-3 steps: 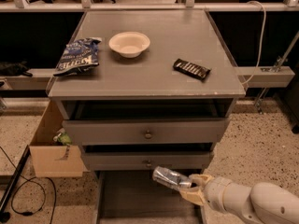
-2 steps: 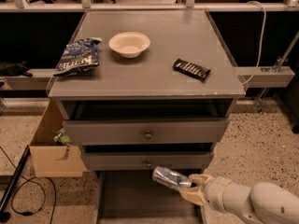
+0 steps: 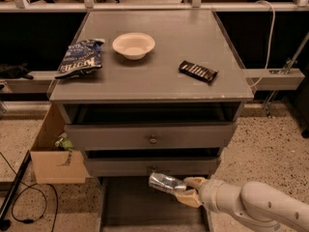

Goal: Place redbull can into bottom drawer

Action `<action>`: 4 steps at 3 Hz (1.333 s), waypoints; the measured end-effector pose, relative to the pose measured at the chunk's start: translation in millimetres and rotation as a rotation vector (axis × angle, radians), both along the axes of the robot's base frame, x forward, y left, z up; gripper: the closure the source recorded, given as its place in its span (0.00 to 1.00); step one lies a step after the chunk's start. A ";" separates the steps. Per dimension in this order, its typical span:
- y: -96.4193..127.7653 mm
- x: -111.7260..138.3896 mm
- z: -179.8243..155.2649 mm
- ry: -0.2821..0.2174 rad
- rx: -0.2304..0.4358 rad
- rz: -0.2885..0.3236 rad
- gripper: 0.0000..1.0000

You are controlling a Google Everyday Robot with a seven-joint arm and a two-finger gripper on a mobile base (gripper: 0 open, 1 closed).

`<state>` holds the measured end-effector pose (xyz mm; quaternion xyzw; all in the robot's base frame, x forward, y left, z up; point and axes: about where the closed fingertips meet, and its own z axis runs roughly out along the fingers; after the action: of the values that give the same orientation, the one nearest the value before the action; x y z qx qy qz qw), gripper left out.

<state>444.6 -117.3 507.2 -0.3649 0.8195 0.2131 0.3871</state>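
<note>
The pincer, low at the right, is clamped on one end of the redbull can, held sideways over the pulled-out bottom drawer; the drawer's front and the arm's far end are cut off by the frame edge.

Grey drawer cabinet on speckled floor.
Gripper low at cabinet's front; cardboard box well left of it, shelf up-right behind.
</note>
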 end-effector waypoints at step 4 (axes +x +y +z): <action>1.1 35.4 -110.5 -0.034 0.073 0.079 1.00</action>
<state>480.0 -116.2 396.7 -0.3862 0.7894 0.2518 0.4054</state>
